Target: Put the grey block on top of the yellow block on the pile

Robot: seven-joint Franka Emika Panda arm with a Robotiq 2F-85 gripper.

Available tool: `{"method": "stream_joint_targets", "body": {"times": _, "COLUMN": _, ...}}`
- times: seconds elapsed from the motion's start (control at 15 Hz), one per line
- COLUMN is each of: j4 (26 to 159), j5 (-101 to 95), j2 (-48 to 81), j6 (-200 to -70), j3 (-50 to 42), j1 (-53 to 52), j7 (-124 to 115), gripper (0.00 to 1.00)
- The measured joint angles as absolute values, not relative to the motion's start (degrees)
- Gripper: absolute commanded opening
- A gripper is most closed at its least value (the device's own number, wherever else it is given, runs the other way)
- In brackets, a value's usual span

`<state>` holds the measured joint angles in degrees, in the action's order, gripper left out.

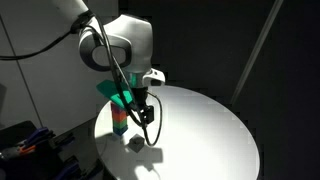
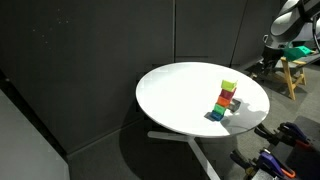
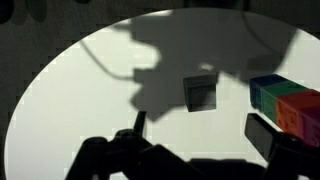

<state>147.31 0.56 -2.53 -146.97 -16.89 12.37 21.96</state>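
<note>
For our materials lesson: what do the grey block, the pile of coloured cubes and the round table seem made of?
The grey block looks like painted wood or plastic: flat matte faces, no shine. The pile looks the same, in solid colours; wood or plastic cannot be told. The table has a smooth white top, perhaps laminate or painted board: crisp shadows, no grain.

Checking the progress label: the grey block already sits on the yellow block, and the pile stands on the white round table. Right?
No. The grey block lies on the table beside the pile, not on the yellow block, as the wrist view shows. The pile does stand on the white round table.
</note>
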Motion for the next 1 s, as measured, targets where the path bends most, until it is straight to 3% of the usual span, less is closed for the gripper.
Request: {"method": "stream_joint_targets", "body": {"times": 1.0, "j4": 147.4, "j5": 3.9, "j2": 2.1, "j6": -150.3, "j3": -14.5, "j1": 12.4, "j7": 22.0, "gripper": 1.00}}
